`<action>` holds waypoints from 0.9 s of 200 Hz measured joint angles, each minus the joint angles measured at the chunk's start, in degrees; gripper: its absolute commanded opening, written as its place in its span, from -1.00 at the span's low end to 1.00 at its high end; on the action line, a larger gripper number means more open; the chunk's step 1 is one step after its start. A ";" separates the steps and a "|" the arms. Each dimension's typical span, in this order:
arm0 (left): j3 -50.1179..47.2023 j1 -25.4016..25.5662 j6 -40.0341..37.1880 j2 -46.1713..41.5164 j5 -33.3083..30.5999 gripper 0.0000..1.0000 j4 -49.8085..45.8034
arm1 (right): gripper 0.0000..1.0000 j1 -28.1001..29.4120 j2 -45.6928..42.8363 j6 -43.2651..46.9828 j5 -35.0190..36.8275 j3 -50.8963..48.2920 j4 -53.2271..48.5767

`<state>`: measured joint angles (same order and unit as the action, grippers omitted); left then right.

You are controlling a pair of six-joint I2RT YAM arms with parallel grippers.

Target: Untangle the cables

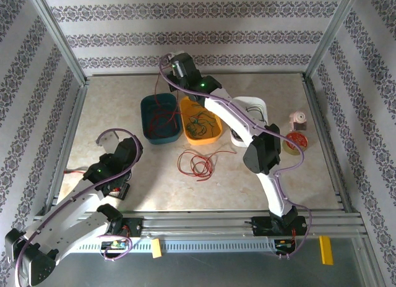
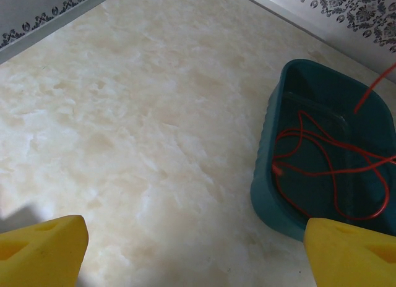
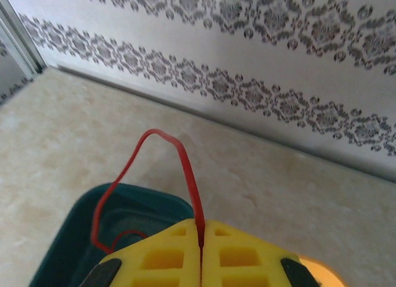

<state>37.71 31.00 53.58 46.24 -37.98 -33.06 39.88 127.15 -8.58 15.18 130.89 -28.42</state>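
Thin red cable (image 3: 185, 160) rises from the right gripper (image 3: 201, 240), whose yellow fingers (image 3: 161, 256) are pressed together on it, arches ahead and drops left of the gripper into the dark teal plastic bin (image 3: 148, 193) beneath, where further red loops lie. The adjoining orange plastic bin (image 1: 204, 140) holds green and black wires (image 1: 199, 121). A loose red coil (image 1: 197, 163) lies on the marble table (image 1: 124, 101). Left gripper (image 2: 198, 256): fingers spread, teal bin ahead to its right.

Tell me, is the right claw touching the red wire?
Touching. The right wrist view shows the right gripper shut on the red wire, pinched between its fingers.
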 measured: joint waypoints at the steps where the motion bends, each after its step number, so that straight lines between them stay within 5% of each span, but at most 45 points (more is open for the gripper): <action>1: 0.00 0.00 -0.02 0.00 0.00 0.80 0.00 | -0.87 0.00 0.09 0.00 0.02 0.00 -0.13; 180: -0.85 0.00 -2.58 2.21 0.90 0.81 0.33 | -0.81 2.97 12.13 -5.22 -7.63 0.46 -5.95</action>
<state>36.86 31.00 51.00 48.45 -37.08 -32.73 42.85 139.28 -13.80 7.55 131.35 -34.37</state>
